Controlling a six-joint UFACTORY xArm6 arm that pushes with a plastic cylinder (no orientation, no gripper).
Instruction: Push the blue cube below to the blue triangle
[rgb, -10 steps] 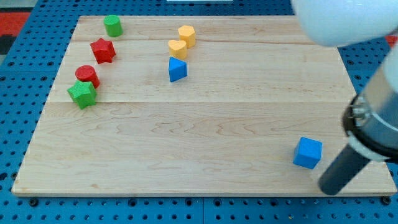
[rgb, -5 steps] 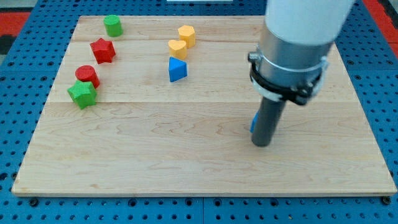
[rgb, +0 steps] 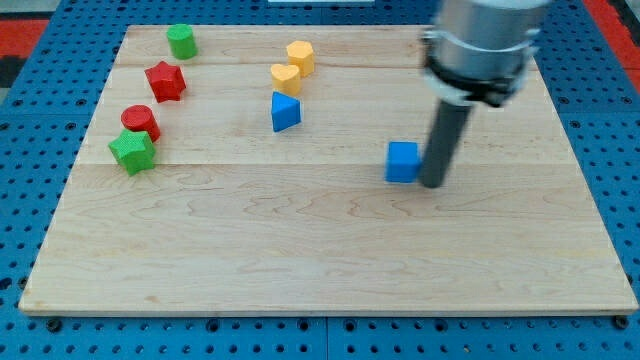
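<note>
The blue cube (rgb: 403, 162) sits right of the board's middle. My tip (rgb: 432, 183) is down on the board, touching the cube's right side. The blue triangle (rgb: 285, 111) lies up and to the left of the cube, in the board's upper middle, just under the yellow blocks.
A yellow heart (rgb: 285, 78) and a yellow hexagon (rgb: 300, 56) sit just above the triangle. At the view's left are a green cylinder (rgb: 181, 41), a red star (rgb: 165, 80), a red cylinder (rgb: 140, 121) and a green star (rgb: 132, 151).
The blue cube has gone from the board's lower right corner up and to the left, to right of the middle. My tip has moved with it and now stands on its right side.
</note>
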